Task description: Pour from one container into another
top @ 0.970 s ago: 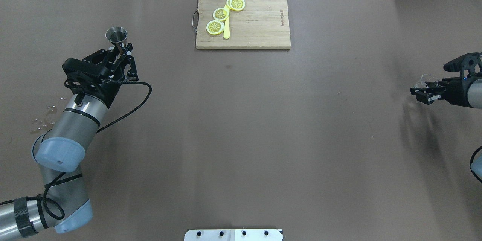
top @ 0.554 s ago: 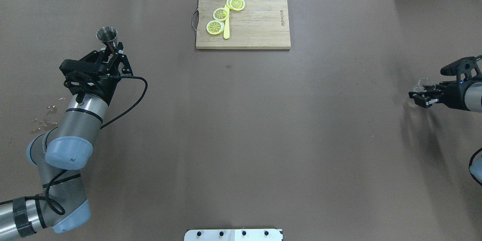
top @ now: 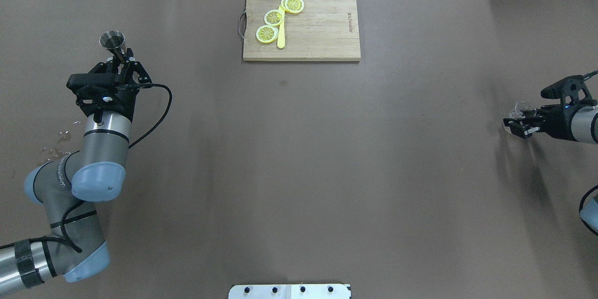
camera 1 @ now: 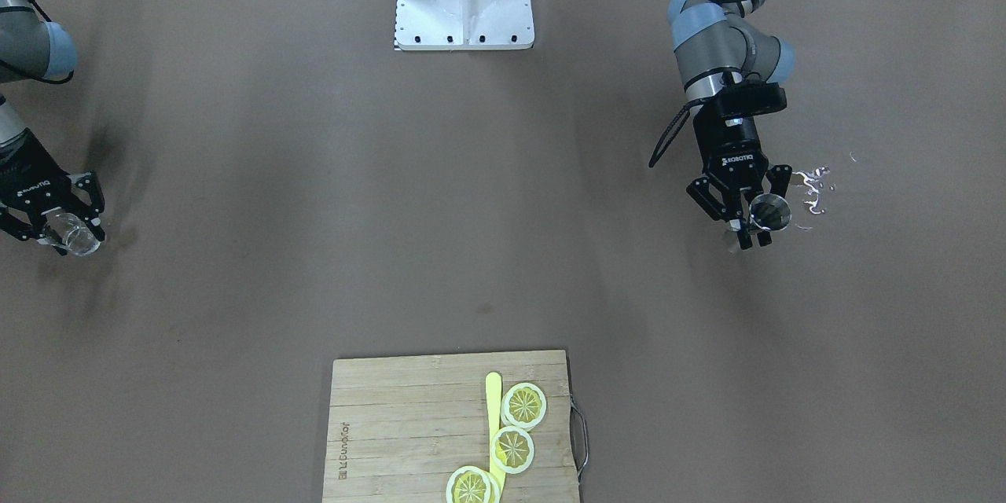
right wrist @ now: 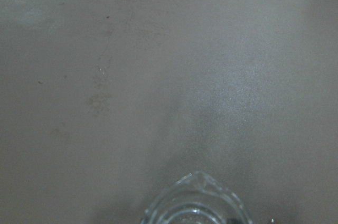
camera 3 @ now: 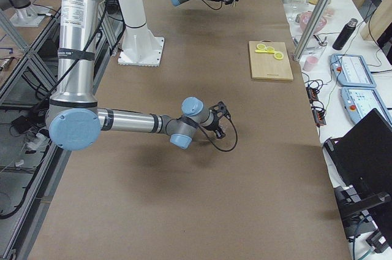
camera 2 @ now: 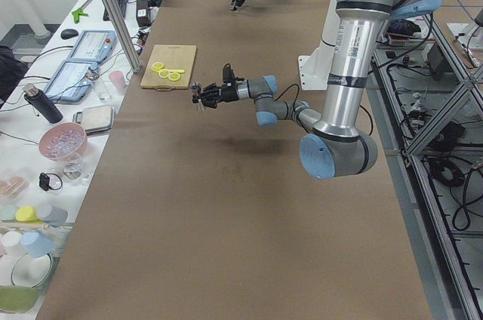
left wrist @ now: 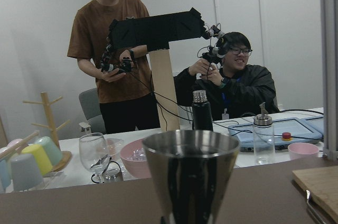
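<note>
Brown-covered table (top: pixel 299 159) with both containers held at opposite ends.
Left gripper (top: pixel 122 60) clamps a steel jigger (top: pixel 112 40), upright, at 10 o'clock in the overhead view; right gripper (top: pixel 516 125) grips a clear glass (top: pixel 517 111) at 3 o'clock; cutting board (top: pixel 322 28) at 12.

Clear glass (right wrist: pixel 194 203), lower part off-frame.

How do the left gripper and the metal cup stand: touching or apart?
Touching. The overhead view shows the left gripper shut on the narrow lower part of the metal cup, whose mouth stands out beyond the fingertips.
</note>
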